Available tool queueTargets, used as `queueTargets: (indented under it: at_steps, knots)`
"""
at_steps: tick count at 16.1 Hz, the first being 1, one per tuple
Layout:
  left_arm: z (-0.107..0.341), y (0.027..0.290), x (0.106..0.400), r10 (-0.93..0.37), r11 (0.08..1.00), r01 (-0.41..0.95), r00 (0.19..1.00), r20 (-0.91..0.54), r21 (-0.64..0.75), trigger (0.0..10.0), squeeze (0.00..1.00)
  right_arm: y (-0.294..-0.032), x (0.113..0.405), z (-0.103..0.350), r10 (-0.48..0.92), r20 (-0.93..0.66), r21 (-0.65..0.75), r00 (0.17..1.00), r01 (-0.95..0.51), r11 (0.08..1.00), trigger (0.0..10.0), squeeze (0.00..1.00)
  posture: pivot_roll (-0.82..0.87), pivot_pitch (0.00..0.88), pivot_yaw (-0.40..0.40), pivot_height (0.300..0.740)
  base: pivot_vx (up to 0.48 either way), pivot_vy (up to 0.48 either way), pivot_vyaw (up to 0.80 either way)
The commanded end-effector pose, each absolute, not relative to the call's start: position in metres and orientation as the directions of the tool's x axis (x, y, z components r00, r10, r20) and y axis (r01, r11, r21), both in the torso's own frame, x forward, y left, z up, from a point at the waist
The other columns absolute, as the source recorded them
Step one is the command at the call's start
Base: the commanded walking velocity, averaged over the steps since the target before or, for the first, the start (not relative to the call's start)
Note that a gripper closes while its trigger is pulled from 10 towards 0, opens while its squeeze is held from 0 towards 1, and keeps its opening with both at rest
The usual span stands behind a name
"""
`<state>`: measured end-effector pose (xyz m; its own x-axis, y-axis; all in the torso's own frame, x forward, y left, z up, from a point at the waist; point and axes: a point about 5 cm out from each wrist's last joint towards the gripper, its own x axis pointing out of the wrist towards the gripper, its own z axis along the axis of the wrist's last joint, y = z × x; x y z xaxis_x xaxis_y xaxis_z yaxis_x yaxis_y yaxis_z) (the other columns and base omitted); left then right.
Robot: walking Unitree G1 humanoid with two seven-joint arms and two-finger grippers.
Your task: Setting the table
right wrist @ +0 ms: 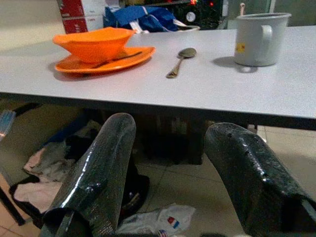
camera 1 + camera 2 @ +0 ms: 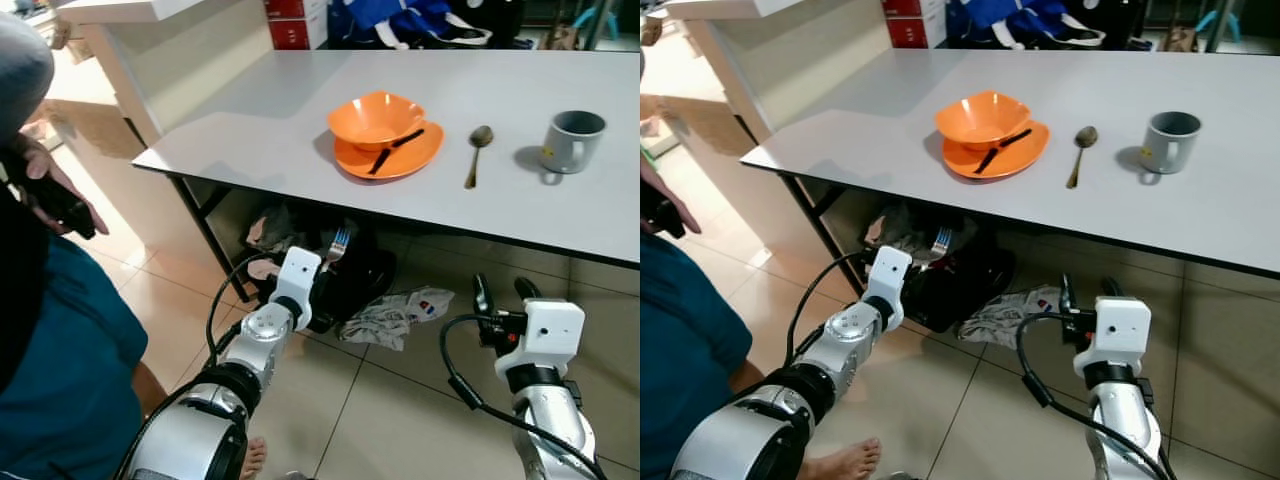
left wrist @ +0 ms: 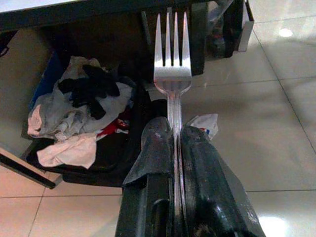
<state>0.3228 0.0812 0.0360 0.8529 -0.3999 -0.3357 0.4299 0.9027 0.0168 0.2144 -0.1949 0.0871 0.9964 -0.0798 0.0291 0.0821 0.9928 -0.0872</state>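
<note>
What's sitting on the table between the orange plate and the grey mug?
A single spoon lies between the orange plate and the grey mug, touching neither, with bare tabletop on either side; both eye views show this.

Head eyes look down at table (image 2: 300,110); wrist cameras look from above its level.

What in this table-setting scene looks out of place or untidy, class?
On the table, a black utensil lies across the orange plate beside the orange bowl. Under the table, crumpled cloths and a wrapper litter the floor. The left gripper holds the fork below table height.
</note>
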Motion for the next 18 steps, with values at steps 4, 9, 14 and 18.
queueTargets:
  at_steps: [4,9,14,18]
  knots:
    - [0.025,0.099,0.319,-0.322,0.931,0.363,0.857,-0.402,0.029,10.0,0.0,-0.196,0.227,0.076,-0.064,0.014,-0.066,0.998,0.065,0.996,10.0,0.0,-0.15,0.0,0.183,0.74,0.0,0.0,0.0]
    - [-0.008,0.117,0.296,-0.209,0.964,0.266,0.784,-0.585,0.012,10.0,0.0,-0.183,0.246,0.026,0.06,-0.194,-0.034,0.979,-0.068,0.997,10.0,0.0,-0.14,0.0,0.173,0.74,0.0,0.0,0.0]
    - [-0.046,0.12,0.255,-0.163,0.959,0.282,0.612,-0.774,0.021,10.0,0.0,-0.188,0.235,-0.032,0.085,-0.493,0.04,0.866,-0.075,0.996,10.0,0.0,-0.12,0.0,0.153,0.74,0.0,0.0,0.0]
    - [-0.059,0.121,0.236,-0.163,0.951,0.308,0.509,-0.845,0.002,10.0,0.0,-0.195,0.219,-0.052,0.071,-0.608,0.024,0.791,-0.071,0.997,10.0,0.0,-0.12,0.0,0.154,0.74,0.0,0.0,0.0]
